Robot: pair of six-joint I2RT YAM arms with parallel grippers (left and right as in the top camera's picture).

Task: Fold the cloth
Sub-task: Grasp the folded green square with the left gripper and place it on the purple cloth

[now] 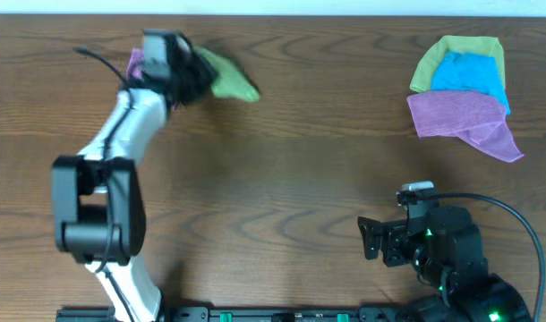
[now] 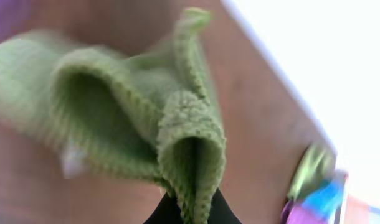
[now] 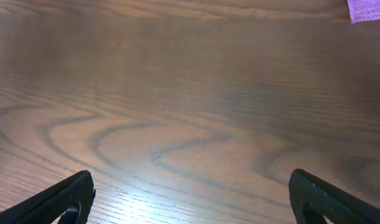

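The cloth (image 1: pixel 228 80) sits in the upper left of the overhead frame, a lime-green bunch pinched at one edge by the left hand (image 1: pixel 194 82), which is clenched on it. The wrist view shows the pile looping into loose rolls around the pinch. Whether its far end touches the counter (image 1: pixel 282 179) I cannot tell.

It looks light and limp, a fuzzy microfibre that likely sags from any single hold and drags a little on the wood instead of sliding. A fold would probably go best from two adjacent corners, spread flat first. A pinch in the middle only gathers it.

The right hand (image 3: pixel 190 196) is released, jaws wide apart over bare wood at the lower right, holding nothing.

By count there are five cloths:
- Two are green — this one and another (image 1: pixel 434 58) in the upper-right pile.
- Two are purple — one (image 1: pixel 135 63) just beside the left hand, one (image 1: pixel 465 116) in the pile.
- One is blue (image 1: pixel 470 72).

There are two arms.
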